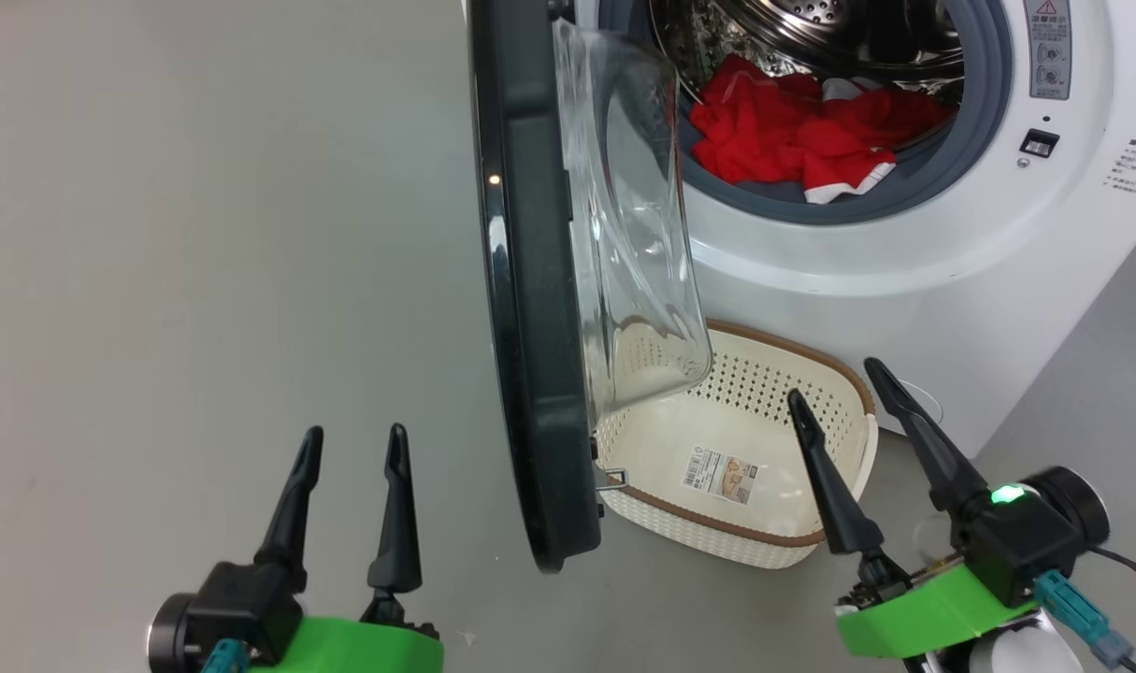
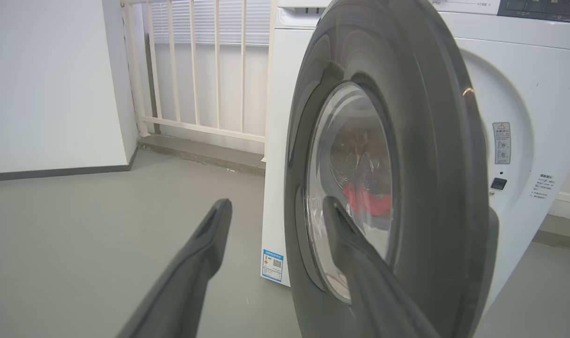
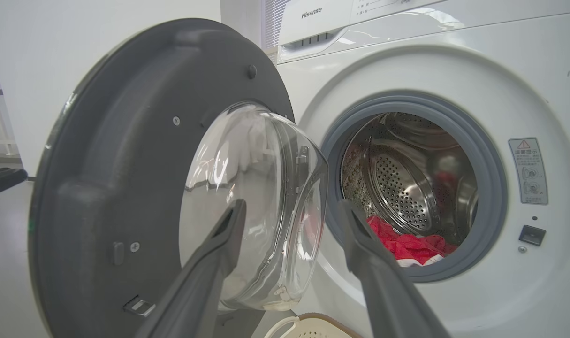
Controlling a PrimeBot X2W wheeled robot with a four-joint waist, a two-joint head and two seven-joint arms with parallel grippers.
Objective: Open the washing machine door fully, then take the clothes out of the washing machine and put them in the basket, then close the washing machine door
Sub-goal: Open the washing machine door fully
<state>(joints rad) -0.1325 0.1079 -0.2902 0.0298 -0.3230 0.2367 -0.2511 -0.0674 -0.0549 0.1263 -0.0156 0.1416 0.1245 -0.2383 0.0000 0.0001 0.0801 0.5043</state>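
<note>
Head view: left gripper (image 1: 356, 430) and right gripper (image 1: 833, 379) both stand spread wide, empty. The basket (image 1: 717, 544) sits just beyond the right jaws. The door (image 1: 530, 327) hangs open between the grippers. Farther off, clothes (image 1: 783, 126) lie in the washer (image 1: 904, 252) drum.

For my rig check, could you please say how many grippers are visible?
2: left gripper low left beside the washing machine door; right gripper low right by the basket.

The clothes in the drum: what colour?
The clothes are red with white trim; best in head view.
</note>
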